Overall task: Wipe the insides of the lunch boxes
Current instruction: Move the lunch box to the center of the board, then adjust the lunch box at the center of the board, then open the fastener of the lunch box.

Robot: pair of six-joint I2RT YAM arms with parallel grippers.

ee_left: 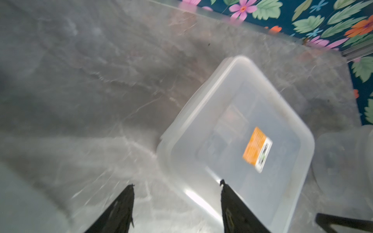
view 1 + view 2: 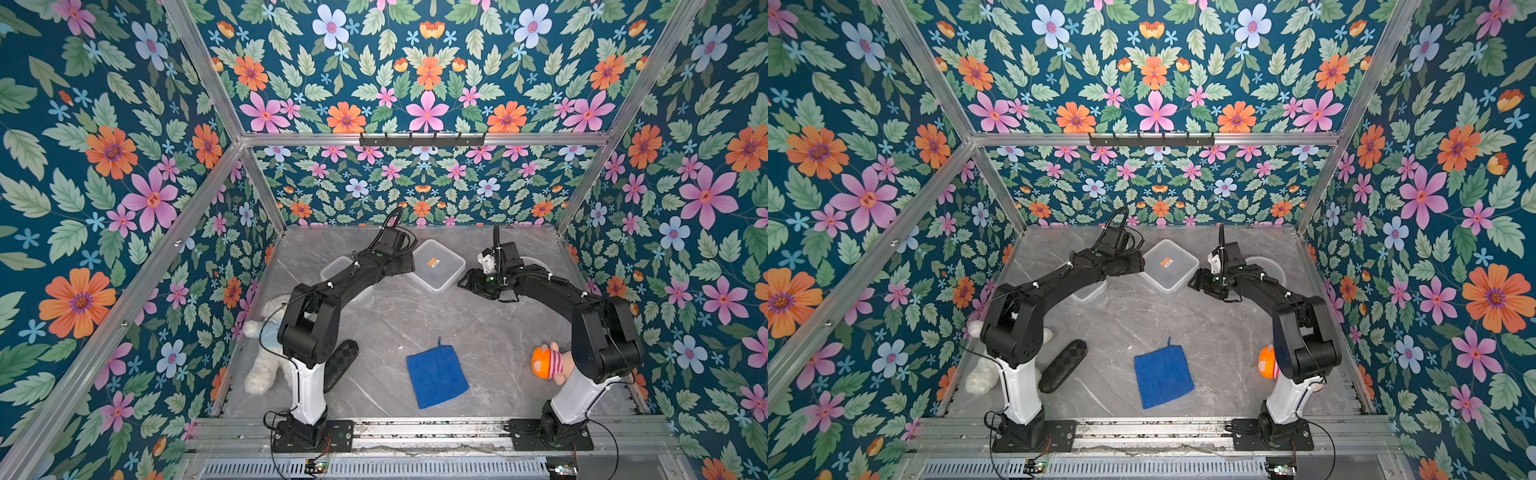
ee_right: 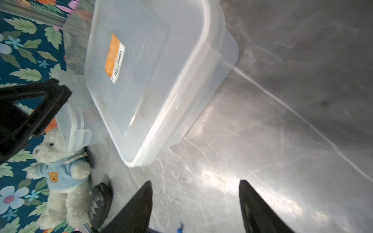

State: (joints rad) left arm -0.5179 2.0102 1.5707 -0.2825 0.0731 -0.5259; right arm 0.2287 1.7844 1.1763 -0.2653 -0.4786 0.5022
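Translucent and slick, the lidded square lunch box (image 1: 232, 141) sits just ahead of the left pincer (image 1: 176, 183) and right pincer (image 3: 195, 181), both spread wide and empty, so a one-sided nudge could skate it across the desk (image 1: 80, 80).

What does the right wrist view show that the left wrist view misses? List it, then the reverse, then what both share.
Only the right wrist view: the white teddy bear in a blue sweater, the black checkered object beside it, and the smaller rectangular lunch box.
Only the left wrist view: the round lunch box, blurred at the frame's edge.
Both: the square lunch box with its orange sticker, the marble table and the floral wall.
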